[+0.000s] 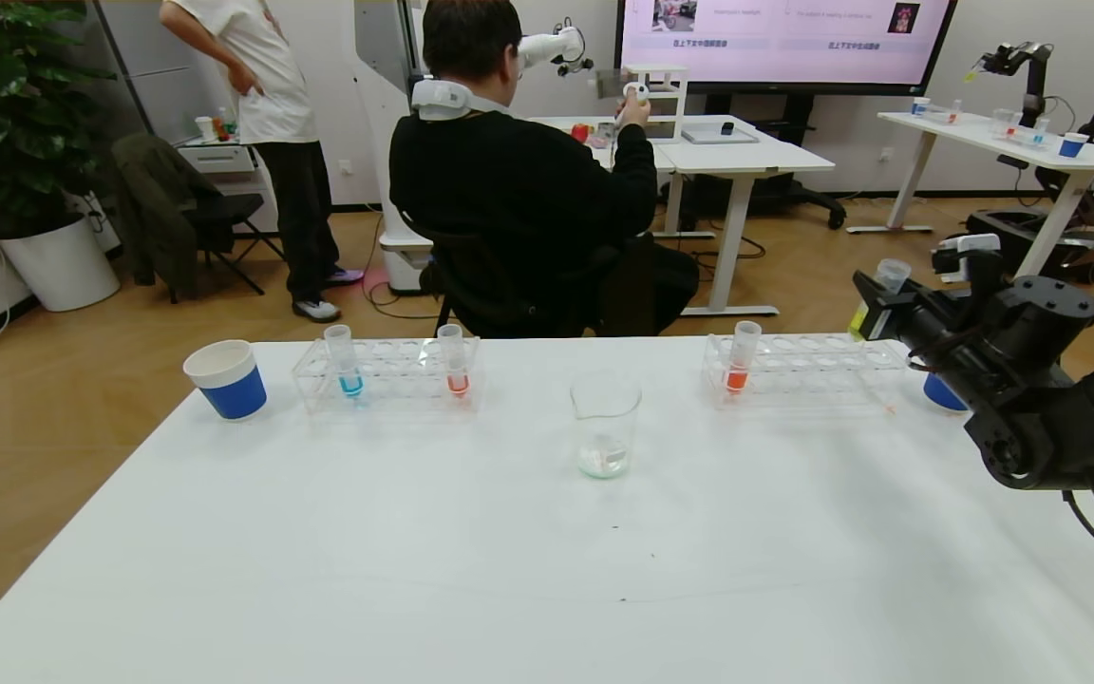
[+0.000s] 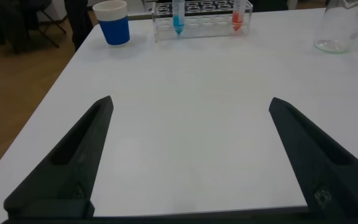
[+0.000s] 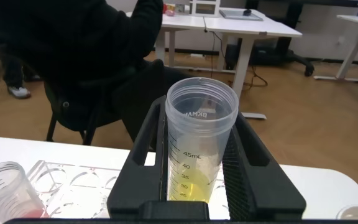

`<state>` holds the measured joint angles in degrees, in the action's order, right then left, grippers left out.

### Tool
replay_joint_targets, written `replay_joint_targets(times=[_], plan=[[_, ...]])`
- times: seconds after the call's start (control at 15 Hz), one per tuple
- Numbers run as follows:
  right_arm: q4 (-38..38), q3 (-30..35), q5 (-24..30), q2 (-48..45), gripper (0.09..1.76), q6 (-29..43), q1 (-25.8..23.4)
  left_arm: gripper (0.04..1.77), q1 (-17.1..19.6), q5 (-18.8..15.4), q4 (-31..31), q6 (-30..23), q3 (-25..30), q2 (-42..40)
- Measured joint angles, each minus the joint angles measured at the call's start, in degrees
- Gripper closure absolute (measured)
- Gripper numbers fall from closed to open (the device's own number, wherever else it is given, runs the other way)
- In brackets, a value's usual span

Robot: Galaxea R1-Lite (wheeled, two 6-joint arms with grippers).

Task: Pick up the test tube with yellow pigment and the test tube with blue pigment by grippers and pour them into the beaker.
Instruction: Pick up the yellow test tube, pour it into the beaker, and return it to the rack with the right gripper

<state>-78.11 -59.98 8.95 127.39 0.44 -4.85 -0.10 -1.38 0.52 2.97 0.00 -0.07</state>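
Fingers of my right gripper point(image 3: 194, 186) are clamped on the test tube with yellow pigment point(image 3: 199, 155), one on each side, and hold it upright in the air above the right end of the right-hand rack point(image 1: 808, 372). That rack has one orange-red tube point(image 1: 742, 359) in it. My left gripper point(image 2: 188, 162) hangs low over the bare white table point(image 1: 471, 560), its fingers spread wide with nothing between them. The test tube with blue pigment point(image 1: 345, 363) stands in the left-hand rack point(image 1: 386, 375), beside a blue paper cup point(image 1: 226, 378). The beaker point(image 1: 605, 424) stands on the table between the two racks.
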Motion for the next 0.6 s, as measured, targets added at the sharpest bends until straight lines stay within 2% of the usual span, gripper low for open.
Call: replay_joint_targets(times=[0.27, 0.6], plan=[[8.4, -3.4, 3.4, -2.5, 1.34, -0.8, 3.7, 0.06, 0.0, 0.0, 0.0, 0.0, 0.0, 0.0], [14.3, -7.4, 8.0, -6.2, 1.34, -1.6, 13.9, 0.06, 0.0, 0.0, 0.0, 0.0, 0.0, 0.0]])
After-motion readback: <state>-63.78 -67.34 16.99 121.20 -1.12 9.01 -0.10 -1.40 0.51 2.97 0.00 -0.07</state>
